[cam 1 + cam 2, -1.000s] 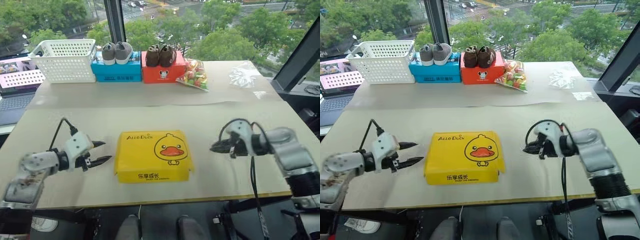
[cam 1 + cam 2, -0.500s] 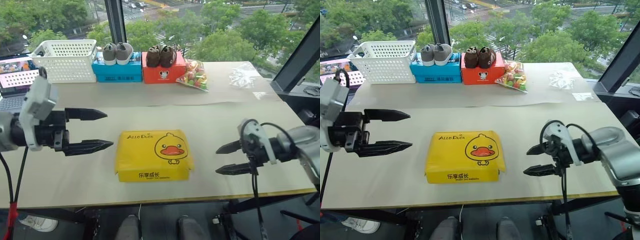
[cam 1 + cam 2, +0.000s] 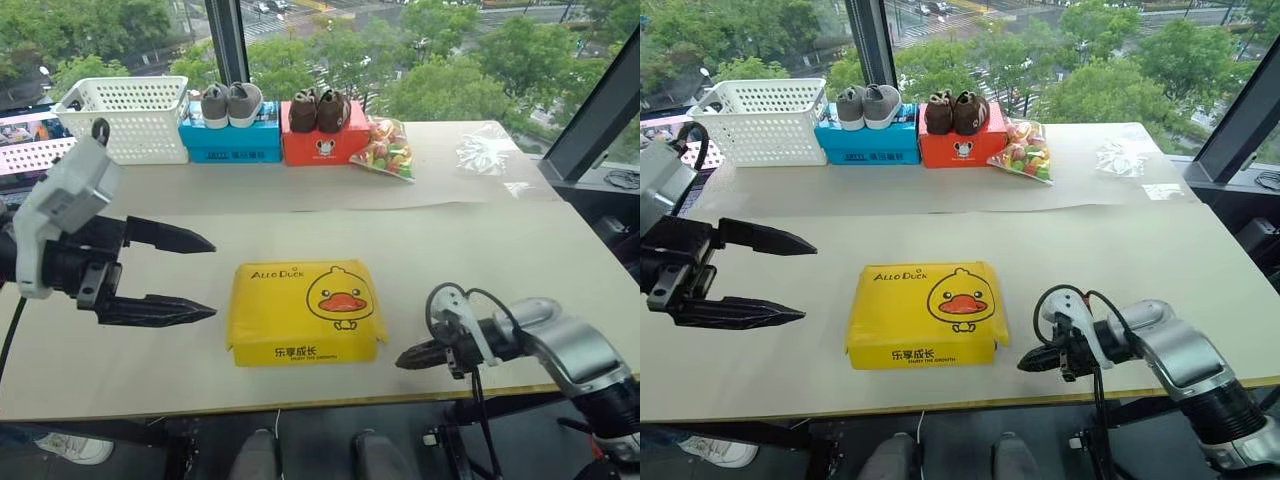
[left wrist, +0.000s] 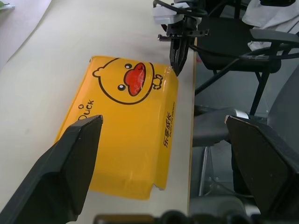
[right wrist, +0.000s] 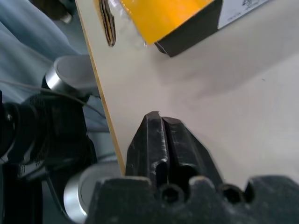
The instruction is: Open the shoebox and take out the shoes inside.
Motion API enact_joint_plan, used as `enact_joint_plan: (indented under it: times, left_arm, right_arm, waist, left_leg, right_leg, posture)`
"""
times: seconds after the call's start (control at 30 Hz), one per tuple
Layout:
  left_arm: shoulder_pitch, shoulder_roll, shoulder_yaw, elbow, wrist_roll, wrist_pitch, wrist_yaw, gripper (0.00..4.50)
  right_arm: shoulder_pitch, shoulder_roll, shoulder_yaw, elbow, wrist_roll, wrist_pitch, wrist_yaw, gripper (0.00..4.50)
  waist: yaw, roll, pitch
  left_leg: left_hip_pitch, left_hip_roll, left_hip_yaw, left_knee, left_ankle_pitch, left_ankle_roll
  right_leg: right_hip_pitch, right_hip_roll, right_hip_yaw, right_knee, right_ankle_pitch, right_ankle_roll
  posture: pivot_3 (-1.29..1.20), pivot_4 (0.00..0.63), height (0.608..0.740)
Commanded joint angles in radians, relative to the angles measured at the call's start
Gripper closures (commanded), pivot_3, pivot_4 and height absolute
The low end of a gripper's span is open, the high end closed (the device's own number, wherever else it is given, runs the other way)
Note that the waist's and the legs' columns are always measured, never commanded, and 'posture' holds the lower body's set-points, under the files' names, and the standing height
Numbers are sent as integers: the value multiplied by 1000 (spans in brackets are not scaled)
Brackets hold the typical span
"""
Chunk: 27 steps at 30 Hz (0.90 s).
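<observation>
Shoebox [image 3: 305, 312] lid shut, yellow, duck print.

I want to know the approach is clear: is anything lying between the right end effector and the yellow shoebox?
Nothing: in the left eye view, bare table separates the shut right end effector from the shoebox.

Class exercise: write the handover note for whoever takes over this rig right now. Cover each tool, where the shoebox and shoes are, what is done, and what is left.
Left tool: open wide, raised left of the shoebox, holding nothing.
Right tool: shut and empty, low over the table by the shoebox's near right corner; contact cannot be told.
Shoebox: flat near the table's front edge, lid closed.
Shoes: not visible, presumably inside.
Done: nothing yet.
Left: lift the lid, take the shoes out.
</observation>
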Motion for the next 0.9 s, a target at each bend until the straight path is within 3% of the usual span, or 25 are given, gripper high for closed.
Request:
enact_joint_plan:
  times: [0.03,0.3,0.5,0.67,0.8,0.9]
  left_arm:
    - [42,31,22,7,59,-26,-55,0]
    - [73,26,32,28,105,-48,-110,0]
    - [202,15,111,4,179,-62,-198,0]
    - [294,-39,195,-69,174,-25,-194,0]
    - [322,-63,286,-109,142,31,-177,0]
    - [332,-71,384,-136,100,107,-179,0]
  right_arm:
    - [-31,48,-25,11,29,-16,-26,4390]
    - [-73,199,-85,-17,137,65,-96,4390]
    - [-170,175,-192,-62,352,233,-63,4390]
    - [-333,213,-283,31,480,321,-108,4390]
    - [-493,298,-309,191,442,280,-210,4390]
    - [-639,375,-297,429,299,153,-355,4390]
  waist:
    - [0,0,0]
    - [1,-1,1]
    - [0,-1,1]
    - [-2,-1,1]
    - [-5,-2,1]
    - [-5,-2,1]
  left_leg:
    - [0,0,0,0,0,0]
    - [-1,2,0,0,0,0]
    - [-1,4,1,0,0,0]
    - [-1,5,1,0,0,0]
    - [-1,8,2,-1,0,0]
    - [-2,9,2,-1,0,0]
  right_leg:
    - [0,0,0,0,0,0]
    - [-1,2,0,0,0,-1]
    - [-2,4,1,1,2,-3]
    - [-2,5,1,1,2,-4]
    - [-5,7,1,1,7,-12]
    - [-8,9,2,2,7,-13]
  posture:
    - [0,150,740]
    - [0,150,740]
    - [0,150,740]
    - [0,150,740]
    - [0,150,740]
    - [0,150,740]
